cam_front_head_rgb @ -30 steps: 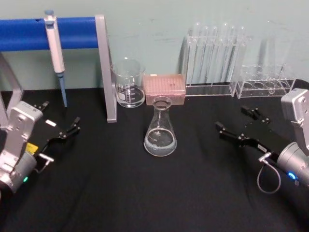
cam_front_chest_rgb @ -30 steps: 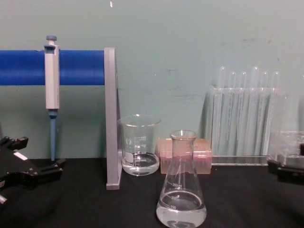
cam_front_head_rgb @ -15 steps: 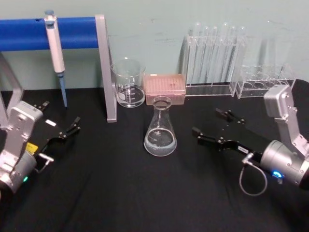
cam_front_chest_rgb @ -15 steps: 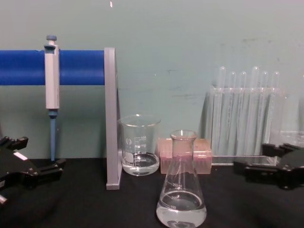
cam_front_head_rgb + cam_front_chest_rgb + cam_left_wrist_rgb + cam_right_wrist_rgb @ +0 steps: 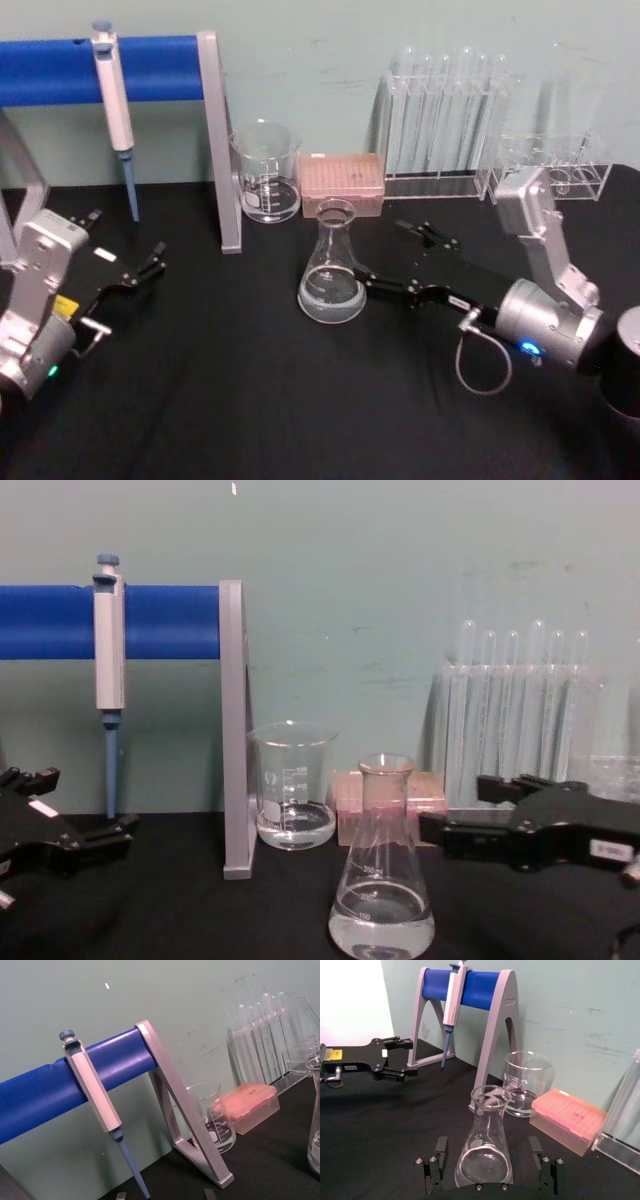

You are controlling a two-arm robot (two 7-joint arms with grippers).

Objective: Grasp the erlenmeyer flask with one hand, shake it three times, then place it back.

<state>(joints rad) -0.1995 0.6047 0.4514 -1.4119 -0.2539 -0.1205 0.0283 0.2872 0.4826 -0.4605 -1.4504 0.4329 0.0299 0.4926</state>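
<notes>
1. My right gripper (image 5: 385, 255) has swung in from the table's (image 5: 250, 400) right side; my left gripper (image 5: 404, 1058) sits parked left, jaws apart.
2. My right jaws are now just short of the flask (image 5: 332, 275), spread.
3. The flask stands upright mid-table; I judge squeezing comes next.

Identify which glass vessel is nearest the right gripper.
The erlenmeyer flask, conical with a narrow neck, just ahead of the right gripper and its open jaws; the straight-walled beaker stands farther back by the pink box.

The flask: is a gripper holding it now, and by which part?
Nothing is held. The open right gripper is just short of the flask, level with its narrow neck, not closed; the left gripper sits apart, open.
</notes>
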